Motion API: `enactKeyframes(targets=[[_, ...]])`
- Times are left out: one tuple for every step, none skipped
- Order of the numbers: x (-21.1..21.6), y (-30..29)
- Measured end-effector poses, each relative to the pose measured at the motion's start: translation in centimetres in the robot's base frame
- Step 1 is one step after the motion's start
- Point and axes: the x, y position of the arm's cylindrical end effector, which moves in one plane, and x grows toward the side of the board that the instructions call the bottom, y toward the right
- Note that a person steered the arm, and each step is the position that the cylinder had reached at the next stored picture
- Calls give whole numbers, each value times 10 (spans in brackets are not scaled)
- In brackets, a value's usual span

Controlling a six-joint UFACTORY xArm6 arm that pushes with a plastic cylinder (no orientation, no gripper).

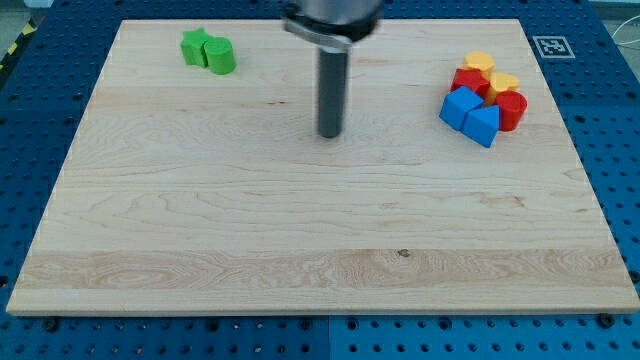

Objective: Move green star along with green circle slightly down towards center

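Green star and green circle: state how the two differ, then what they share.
Shape: the green star has pointed lobes, while the green circle is a round cylinder. Position: the green star sits nearer the view's top-left corner, the green circle just to its right and slightly lower. Both are the same green, touch each other, and lie well to the view's left of my tip.

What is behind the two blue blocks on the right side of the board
Behind the blue blocks, toward the view's top, sit two red blocks and two yellow blocks, packed close. One red block's lower part is partly hidden by the blue ones.
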Motion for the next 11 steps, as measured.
enactKeyframes(targets=[[-13, -65], [-42, -138], [-87, -204], [-142, -252], [-186, -266], [-212, -258], [-196, -223], [-200, -184], [-187, -164], [-157, -164], [-134, -159]])
